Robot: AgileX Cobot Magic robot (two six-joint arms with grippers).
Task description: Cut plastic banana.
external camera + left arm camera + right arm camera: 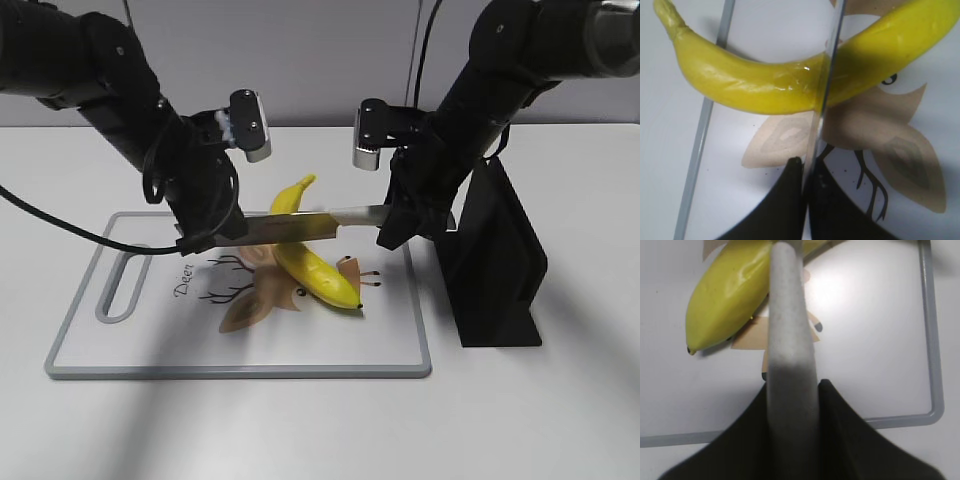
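Note:
The plastic banana (310,262) lies on the white cutting board (150,345), stem end toward the back; it also shows in the left wrist view (765,85) and the right wrist view (725,290). A knife (300,226) is held level across the banana's middle. My left gripper (205,240) is shut on the blade's tip end (822,95). My right gripper (392,232) is shut on the knife's white handle (790,340). The blade edge rests on the banana's top in the left wrist view.
The board has a grey rim (932,340), a handle slot (120,285) at the left and a printed deer picture (262,290). A black knife stand (495,260) stands right of the board on the white table.

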